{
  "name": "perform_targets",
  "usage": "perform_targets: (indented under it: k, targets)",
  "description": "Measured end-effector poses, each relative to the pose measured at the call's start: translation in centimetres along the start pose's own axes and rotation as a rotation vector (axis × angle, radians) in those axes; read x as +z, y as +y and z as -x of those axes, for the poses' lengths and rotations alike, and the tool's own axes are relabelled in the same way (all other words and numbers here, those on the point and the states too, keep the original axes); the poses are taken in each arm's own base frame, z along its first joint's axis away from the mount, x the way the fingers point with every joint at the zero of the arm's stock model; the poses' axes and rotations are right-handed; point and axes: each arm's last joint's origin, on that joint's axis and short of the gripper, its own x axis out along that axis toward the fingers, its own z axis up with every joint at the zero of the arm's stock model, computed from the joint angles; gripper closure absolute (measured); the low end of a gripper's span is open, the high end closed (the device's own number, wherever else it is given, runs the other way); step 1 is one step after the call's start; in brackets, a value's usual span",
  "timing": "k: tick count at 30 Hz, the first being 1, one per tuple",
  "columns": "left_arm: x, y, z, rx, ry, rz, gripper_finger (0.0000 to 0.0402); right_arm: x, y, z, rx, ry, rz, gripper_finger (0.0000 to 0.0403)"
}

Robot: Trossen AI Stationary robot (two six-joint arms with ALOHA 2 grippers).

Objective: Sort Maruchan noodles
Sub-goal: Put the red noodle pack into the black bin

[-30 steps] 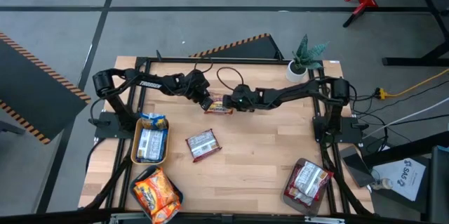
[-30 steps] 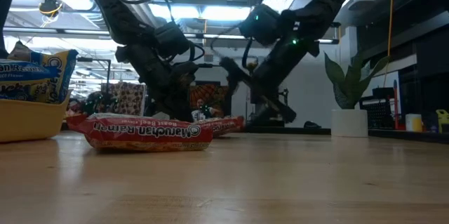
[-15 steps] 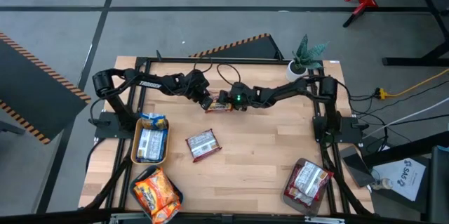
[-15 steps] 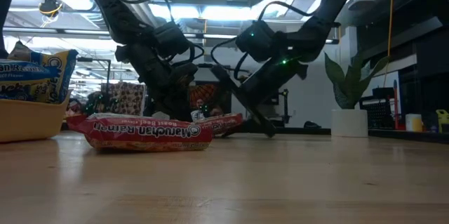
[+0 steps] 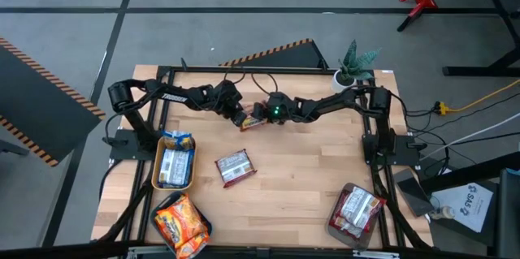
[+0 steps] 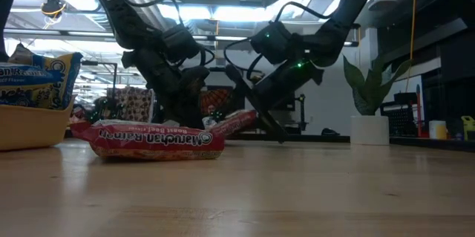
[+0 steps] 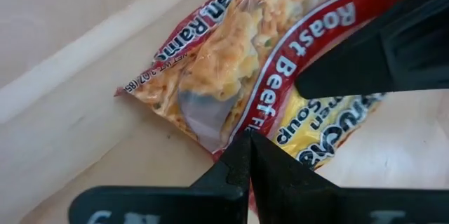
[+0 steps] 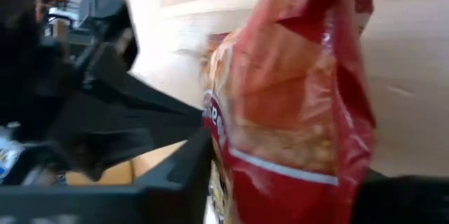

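Up near the top centre of the high view, both pincers meeting over one red Roast Beef packet (image 5: 252,121). Left pincer (image 5: 236,117) pinched fully together at the packet's edge, tips overlapping its wrapper in the left wrist view (image 7: 247,157). Right pincer (image 5: 262,114) clamped on the packet (image 8: 295,104), one end tilted up off the counter (image 5: 309,178) in the low view (image 6: 236,123). Fingertips largely hidden behind crinkled plastic. Second red packet (image 5: 234,166) lying flat mid-counter.

Two loose noodle packets (image 5: 235,168) lie on the table, three trays (image 5: 156,171) hold more packets, one potted plant (image 5: 355,66) stands there, and two arms (image 5: 175,94) reach in.
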Motion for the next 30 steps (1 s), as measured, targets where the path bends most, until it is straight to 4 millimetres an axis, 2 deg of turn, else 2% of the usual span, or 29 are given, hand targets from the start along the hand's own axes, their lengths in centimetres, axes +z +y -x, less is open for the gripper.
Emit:
perform_targets:
  k: [4,8,14,17,21,25,27,30]
  targets:
    - [0.0,-0.1,0.1,-0.031,0.012,0.014,0.0402,0.0,0.4,0.0,0.048,0.018,0.025,0.0305]
    - [0.3,-0.3,0.7,-0.115,0.058,0.07,0.0401,0.0,0.6,0.0,0.08,0.04,0.028,0.0309]
    - [1.6,-2.0,4.3,-0.195,0.011,0.041,0.0401,-0.1,0.7,0.0,0.093,0.079,0.013,0.0293]
    - [2.1,-3.2,6.9,-0.247,-0.047,0.004,0.0401,-0.1,1.0,0.3,0.107,0.099,0.021,0.0292]
    - [2.3,-4.8,10.4,-0.298,-0.163,-0.068,0.0401,0.3,2.8,1.8,0.176,0.088,0.064,0.0309]
    - [2.1,-6.4,13.8,-0.32,-0.313,-0.128,0.0401,0.6,4.8,3.8,0.245,0.081,0.101,0.0309]
    - [1.9,-7.0,15.3,-0.317,-0.382,-0.148,0.0401,0.7,6.0,5.2,0.295,0.096,0.13,0.0309]
    - [1.4,-7.8,17.3,-0.333,-0.466,-0.173,0.0401,-0.3,8.3,7.8,0.368,0.13,0.173,0.0307]
